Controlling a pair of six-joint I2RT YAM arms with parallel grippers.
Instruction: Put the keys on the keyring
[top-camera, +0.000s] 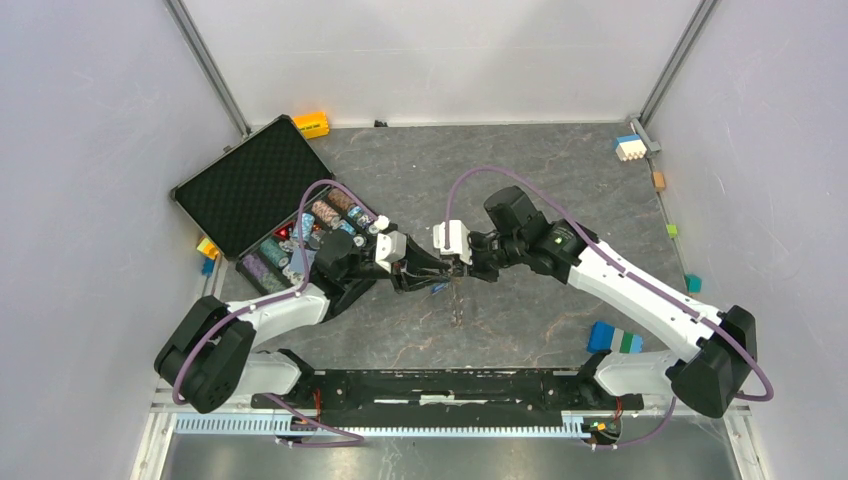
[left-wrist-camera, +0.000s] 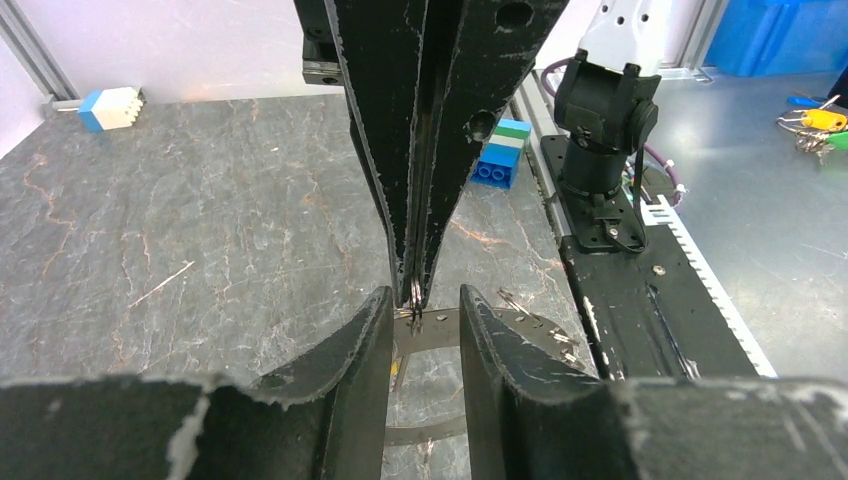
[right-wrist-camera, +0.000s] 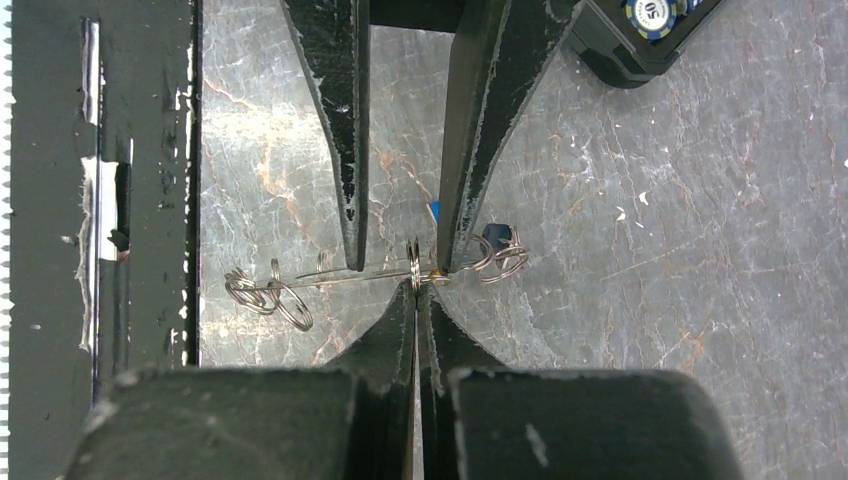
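The right gripper (right-wrist-camera: 416, 292) is pinched shut on the keyring (right-wrist-camera: 413, 258) at mid-table. The left gripper (left-wrist-camera: 425, 315) straddles it, jaws narrowly apart and empty. The blue key (right-wrist-camera: 434, 211) lies just left. Best to hold the ring steady and grip the key squarely.

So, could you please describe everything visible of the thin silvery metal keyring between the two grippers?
The thin silvery metal keyring looks like fine wire, stretched as a near-level line above the grey marbled table, with small coiled wire loops bunched at each end. The right gripper is shut on its middle. The left gripper stands open, one finger either side of that pinch; whether they touch the wire is unclear. A small blue piece, perhaps a key head, shows just behind it.
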